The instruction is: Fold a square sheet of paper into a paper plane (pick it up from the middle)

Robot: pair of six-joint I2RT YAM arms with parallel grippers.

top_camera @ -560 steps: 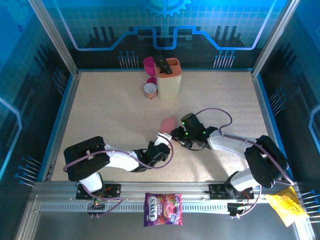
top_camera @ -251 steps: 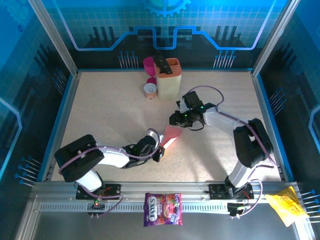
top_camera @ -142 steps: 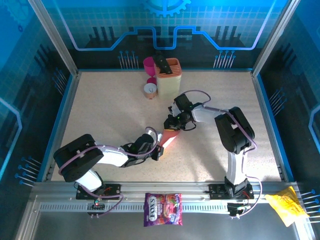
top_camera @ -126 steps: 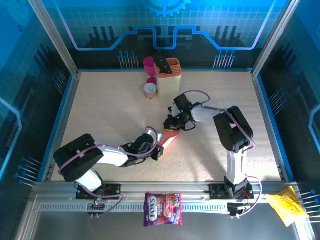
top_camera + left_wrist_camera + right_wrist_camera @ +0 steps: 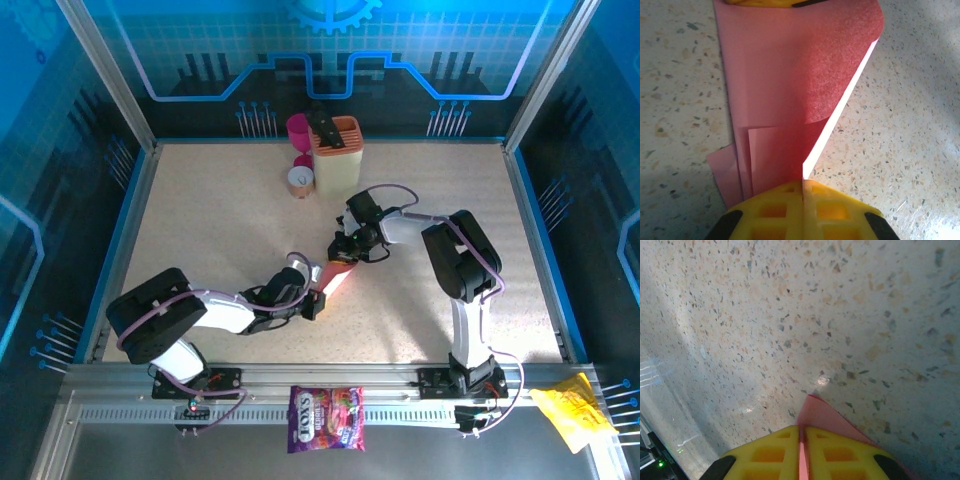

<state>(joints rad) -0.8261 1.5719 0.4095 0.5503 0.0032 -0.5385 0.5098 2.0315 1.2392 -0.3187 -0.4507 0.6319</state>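
- Speckled beige table, walled by blue-lit panels, with a metal rail along the near edge. There is wide bare surface to the left of the left gripper, and more to the right of and behind the right gripper.
- The left arm lies low across the near-left of the table. The left gripper reaches toward the centre. The right arm stands at the near-right and doubles back, so the right gripper sits just beyond the left one. The two claws are close, with the paper spanning the gap.
- Cream and orange holder, well beyond the right gripper, near the back wall.
- Purple candy bag on the rail, on the near side of the left gripper and off the table. Yellow packet at the far right of the rail.
- Square sheet of paper, salmon pink and partly folded, lies between the two claws.
- Left wrist view: the left gripper is clamped on the near end of the square sheet of paper, pads together. One flap curls up and over, showing a straight pale edge. Folded layers fan out to the gripper's left. A yellow pad shows at the far end.
- Right wrist view: the right gripper pinches a pointed corner of the square sheet of paper, pads together. Bare table lies ahead.
- Magenta cup and a small round brown item sit beside the holder, far from both claws.
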